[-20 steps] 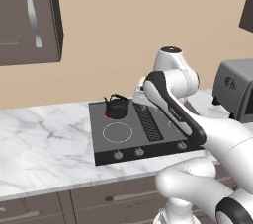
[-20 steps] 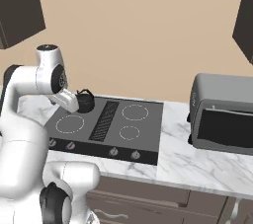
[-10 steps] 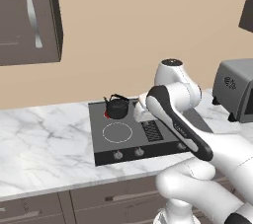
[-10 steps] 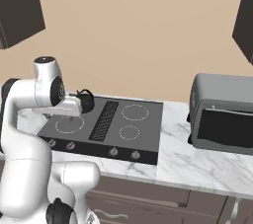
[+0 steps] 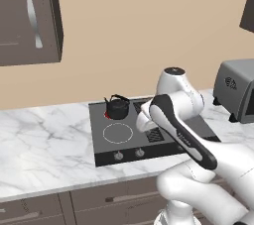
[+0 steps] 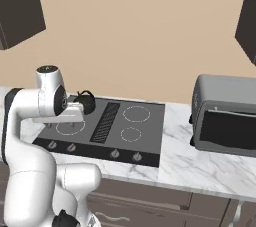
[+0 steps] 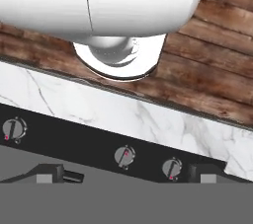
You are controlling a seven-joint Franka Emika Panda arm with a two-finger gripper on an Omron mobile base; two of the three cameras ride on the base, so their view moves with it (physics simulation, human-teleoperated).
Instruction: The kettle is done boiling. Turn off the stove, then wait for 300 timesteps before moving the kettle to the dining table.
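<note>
The marble counter (image 5: 44, 144) carries the stove (image 5: 126, 142), with the grey toaster oven (image 6: 227, 121) off to its right. The arm has swung further across the cooktop than half a second ago: in the left base view its forearm now covers the stove's right half, and in the right base view its elbow sits lower and nearer the front edge. The kettle (image 5: 117, 107) stays on the rear left burner, which glows red beneath it. The gripper (image 7: 126, 174) hangs over the cooktop behind the front knobs (image 7: 124, 156), jaws spread wide and holding nothing.
</note>
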